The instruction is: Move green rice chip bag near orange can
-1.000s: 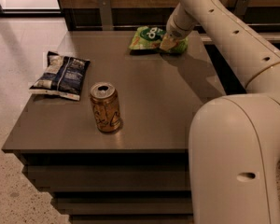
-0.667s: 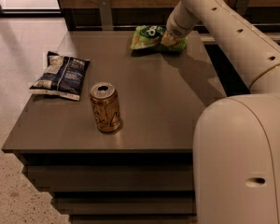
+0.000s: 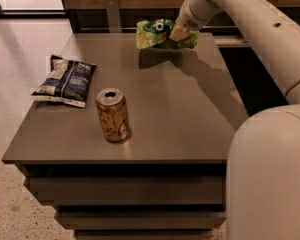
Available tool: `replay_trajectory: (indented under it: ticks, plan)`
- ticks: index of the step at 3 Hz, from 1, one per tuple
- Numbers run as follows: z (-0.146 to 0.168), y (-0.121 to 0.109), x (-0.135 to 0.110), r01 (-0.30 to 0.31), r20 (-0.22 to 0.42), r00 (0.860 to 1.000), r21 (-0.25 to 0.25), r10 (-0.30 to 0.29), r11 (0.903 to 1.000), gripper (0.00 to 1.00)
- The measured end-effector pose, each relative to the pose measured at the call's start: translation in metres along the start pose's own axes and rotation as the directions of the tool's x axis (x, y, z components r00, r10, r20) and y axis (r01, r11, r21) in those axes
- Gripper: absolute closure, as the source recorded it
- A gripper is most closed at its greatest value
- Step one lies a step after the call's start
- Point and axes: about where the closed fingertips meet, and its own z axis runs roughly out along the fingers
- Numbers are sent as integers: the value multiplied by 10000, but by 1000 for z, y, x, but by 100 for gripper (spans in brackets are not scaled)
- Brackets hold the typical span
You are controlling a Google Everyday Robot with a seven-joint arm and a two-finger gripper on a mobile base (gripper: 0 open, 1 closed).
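The green rice chip bag hangs in the air above the far edge of the brown table, casting a shadow below it. My gripper is shut on the bag's right end and holds it lifted. The orange can stands upright near the table's front left, well apart from the bag.
A dark blue-and-white bag lies at the table's left edge, just behind and left of the can. My white arm reaches in from the right, and the robot's body fills the lower right. A metal post stands behind the table.
The gripper has lifted the green bag off the table's far edge and carried it slightly left and toward the front. The can and the blue bag have not moved.
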Motion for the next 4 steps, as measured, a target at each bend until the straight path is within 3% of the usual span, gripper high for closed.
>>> replay_trajectory:
  ticks: [2, 4]
  plan:
    - [-46, 28, -31, 1018, 557, 9935, -547, -988, 9933, 100]
    - [-90, 69, -28, 1814, 804, 9820, -1498, -1709, 9719, 100]
